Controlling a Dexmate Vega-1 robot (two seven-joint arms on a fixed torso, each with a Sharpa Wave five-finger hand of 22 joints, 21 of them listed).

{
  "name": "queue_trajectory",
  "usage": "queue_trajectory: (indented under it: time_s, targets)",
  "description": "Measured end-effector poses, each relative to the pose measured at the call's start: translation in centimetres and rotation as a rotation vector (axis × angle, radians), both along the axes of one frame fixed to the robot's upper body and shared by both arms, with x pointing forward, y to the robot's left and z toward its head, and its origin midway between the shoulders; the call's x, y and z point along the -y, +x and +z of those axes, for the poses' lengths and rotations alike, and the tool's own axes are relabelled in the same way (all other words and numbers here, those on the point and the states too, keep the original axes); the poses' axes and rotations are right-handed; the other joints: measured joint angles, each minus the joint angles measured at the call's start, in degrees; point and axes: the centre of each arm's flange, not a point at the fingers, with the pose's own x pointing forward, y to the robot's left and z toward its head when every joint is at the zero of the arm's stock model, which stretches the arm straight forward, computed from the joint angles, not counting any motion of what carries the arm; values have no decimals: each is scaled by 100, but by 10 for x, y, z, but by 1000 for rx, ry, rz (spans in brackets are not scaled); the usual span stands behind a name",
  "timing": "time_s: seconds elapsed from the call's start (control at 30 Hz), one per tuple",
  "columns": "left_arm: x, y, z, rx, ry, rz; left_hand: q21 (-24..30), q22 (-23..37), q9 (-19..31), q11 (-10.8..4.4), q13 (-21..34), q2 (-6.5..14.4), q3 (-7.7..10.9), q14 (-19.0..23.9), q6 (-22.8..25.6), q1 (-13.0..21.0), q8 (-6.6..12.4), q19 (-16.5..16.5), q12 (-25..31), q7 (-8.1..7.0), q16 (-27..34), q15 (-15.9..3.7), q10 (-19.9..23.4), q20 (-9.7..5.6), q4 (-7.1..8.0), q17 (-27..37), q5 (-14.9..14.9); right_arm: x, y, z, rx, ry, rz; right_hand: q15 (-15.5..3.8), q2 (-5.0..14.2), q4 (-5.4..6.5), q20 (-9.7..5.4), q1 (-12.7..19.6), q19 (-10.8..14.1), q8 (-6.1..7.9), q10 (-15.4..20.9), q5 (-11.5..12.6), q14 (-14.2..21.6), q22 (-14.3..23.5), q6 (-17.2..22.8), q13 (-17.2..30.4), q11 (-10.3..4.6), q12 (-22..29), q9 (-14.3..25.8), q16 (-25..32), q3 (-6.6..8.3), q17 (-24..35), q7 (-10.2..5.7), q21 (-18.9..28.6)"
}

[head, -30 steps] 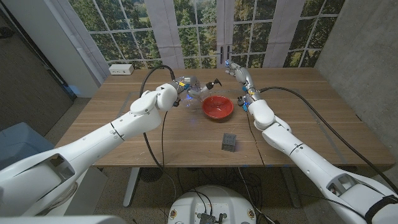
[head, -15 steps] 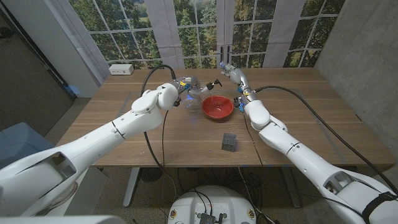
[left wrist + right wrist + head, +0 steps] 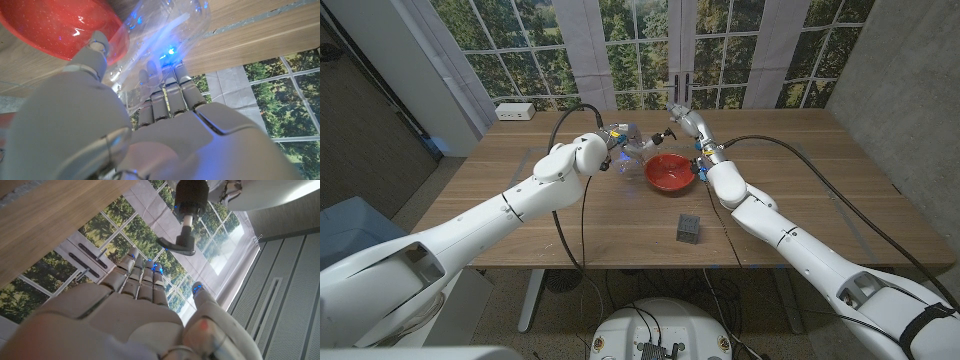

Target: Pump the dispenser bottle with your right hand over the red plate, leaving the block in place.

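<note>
On the worktop (image 3: 520,200), from left to right, the dispenser bottle (image 3: 642,146) is gripped tilted by the left hand (image 3: 617,139) beside the red plate (image 3: 670,171). The right hand (image 3: 682,120), fingers spread and empty, is held near the pump head (image 3: 186,217); no press is seen yet. The block (image 3: 689,228) is left untouched, nearer the front edge.

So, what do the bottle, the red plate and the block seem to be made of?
Bottle: clear, probably plastic; the table shows through it. Red plate: glossy, likely plastic or glazed; it shows bright highlights. Block: dark grey, matte; material unclear.
</note>
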Motion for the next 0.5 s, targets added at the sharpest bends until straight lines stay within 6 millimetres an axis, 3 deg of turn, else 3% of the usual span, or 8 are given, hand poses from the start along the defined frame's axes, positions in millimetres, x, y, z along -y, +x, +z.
queue_trajectory:
  time_s: [0.5]
  targets:
    - [3,2,1,-3,1,-3,39,0,1,0,-1,0,-2,1,6,0,-24,0,0,-6,-21,-1,0,0,2,-2,11,-13,1,-5,26,-71,-60,-65,-46,95,-22,-46,-22,0,31,0,-22,0,52,0,-31,0,0,0,48,28,-52,0]
